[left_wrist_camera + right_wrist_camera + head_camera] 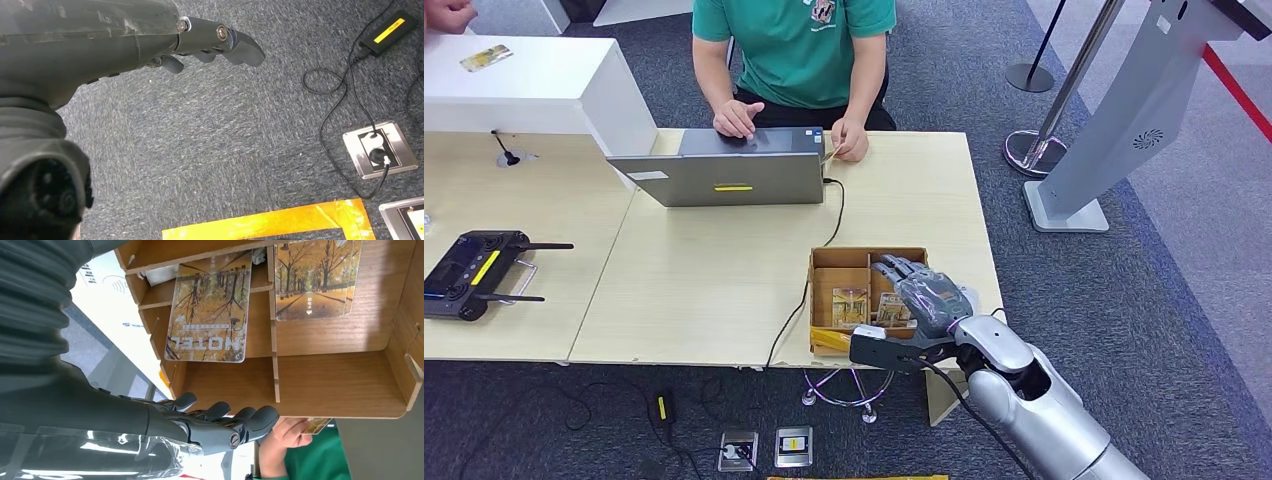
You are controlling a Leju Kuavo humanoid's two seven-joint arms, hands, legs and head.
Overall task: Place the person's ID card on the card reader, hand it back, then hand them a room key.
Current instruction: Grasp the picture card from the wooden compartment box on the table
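The right hand [929, 293] hovers over the wooden box [826, 262] at the near edge of the table [704, 290], fingers [250, 421] stretched out side by side and lightly spread, holding nothing; in the right wrist view they reach across the box's open compartments without touching the cards. The box is split by thin wooden walls, and room key cards stand in it: one card printed with autumn trees and the word HOTEL [209, 310] leans in one compartment, and a small stack of cards with an avenue of trees [316, 277] sits in the compartment next to it. The left hand [210, 42] hangs beside the body over the grey carpet [225, 130], its fingers loosely curled and holding nothing, above an orange tape mark [270, 222] and a floor socket [380, 149] with a black cable plugged in. Beyond the box, a person in a green shirt [794, 45] sits at the far side of the table behind a grey laptop [729, 178], pinching a small yellowish card [831, 152] in one hand just beside the laptop's corner. A black controller [474, 272] lies on the neighbouring table to the left, and another card [486, 57] rests on the white stand [534, 85] at the far left
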